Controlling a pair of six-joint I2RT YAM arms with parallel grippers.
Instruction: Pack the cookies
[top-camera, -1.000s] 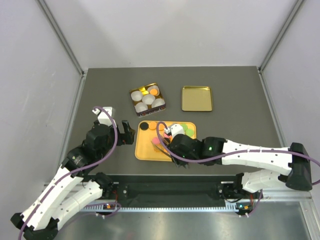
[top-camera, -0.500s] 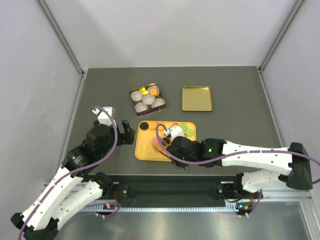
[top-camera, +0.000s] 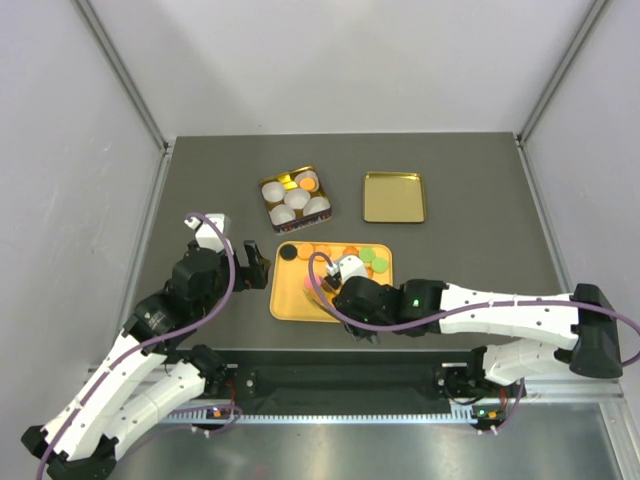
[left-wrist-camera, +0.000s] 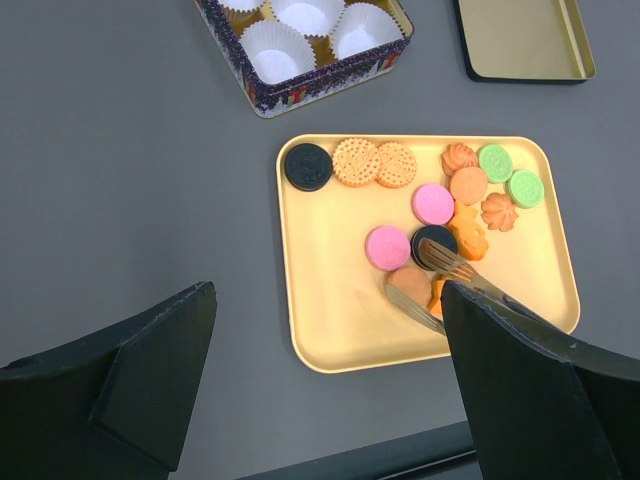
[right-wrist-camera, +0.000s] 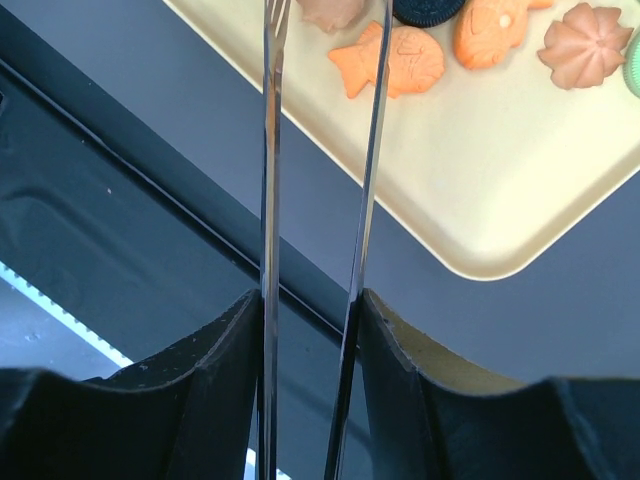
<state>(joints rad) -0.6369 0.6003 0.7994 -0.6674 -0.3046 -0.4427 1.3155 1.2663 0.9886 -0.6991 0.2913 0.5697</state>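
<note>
The cookies (left-wrist-camera: 388, 247) lie on a yellow tray (left-wrist-camera: 330, 330): orange, pink, green and black ones, also seen from above (top-camera: 352, 256). My right gripper (right-wrist-camera: 310, 310) is shut on metal tongs (right-wrist-camera: 270, 150). The tong tips (left-wrist-camera: 450, 268) straddle a pale brown cookie (left-wrist-camera: 412, 283) at the tray's near middle; that cookie shows at the top edge of the right wrist view (right-wrist-camera: 330, 10). My left gripper (left-wrist-camera: 327, 295) is open and empty, high over the table at the tray's left side (top-camera: 255, 265).
A gold tin (top-camera: 296, 196) lined with white paper cups (left-wrist-camera: 280, 50) stands behind the tray; one cup holds an orange cookie (top-camera: 309, 183). Its gold lid (top-camera: 394, 196) lies to the right. The black rail of the table's near edge (right-wrist-camera: 150, 250) runs under the tongs.
My right gripper with the tongs has shifted slightly left and nearer over the tray. The left arm has not moved.
</note>
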